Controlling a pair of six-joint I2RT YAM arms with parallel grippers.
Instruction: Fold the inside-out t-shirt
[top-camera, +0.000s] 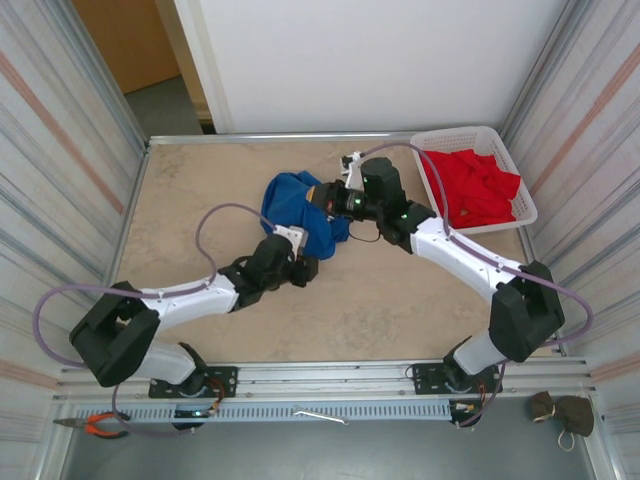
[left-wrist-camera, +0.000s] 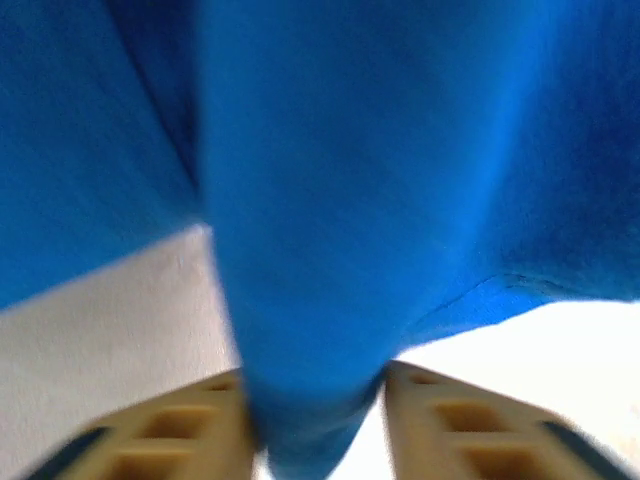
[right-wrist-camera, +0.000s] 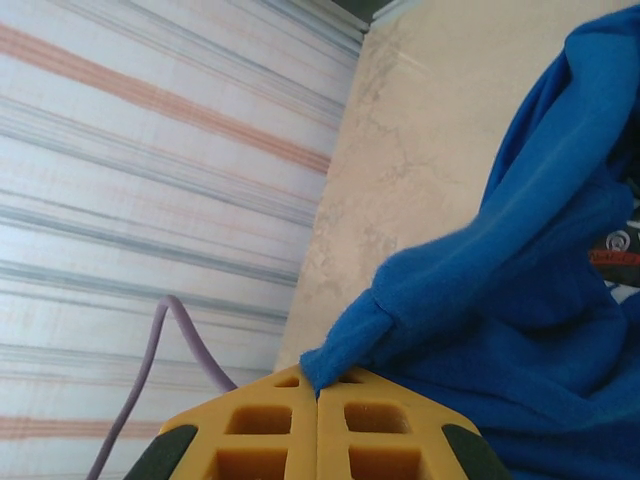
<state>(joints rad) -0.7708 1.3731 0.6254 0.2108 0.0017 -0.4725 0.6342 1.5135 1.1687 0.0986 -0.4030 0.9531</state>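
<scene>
The royal-blue inside-out t-shirt (top-camera: 296, 205) is bunched up and lifted between both arms at the table's middle back. My left gripper (left-wrist-camera: 313, 420) is closing on a thick bunch of the t-shirt's cloth (left-wrist-camera: 330, 200), which fills the gap between its yellow fingers (left-wrist-camera: 180, 430). My right gripper (right-wrist-camera: 318, 385) is shut on a hemmed edge of the t-shirt (right-wrist-camera: 480, 290), its yellow fingers (right-wrist-camera: 390, 430) pressed together. In the top view the left gripper (top-camera: 305, 255) is at the garment's lower edge and the right gripper (top-camera: 325, 197) at its right side.
A white basket (top-camera: 520, 180) holding a red garment (top-camera: 475, 185) stands at the back right. Striped walls close in the beige table (top-camera: 380, 300) on both sides. A purple cable (top-camera: 205, 235) loops over the left arm.
</scene>
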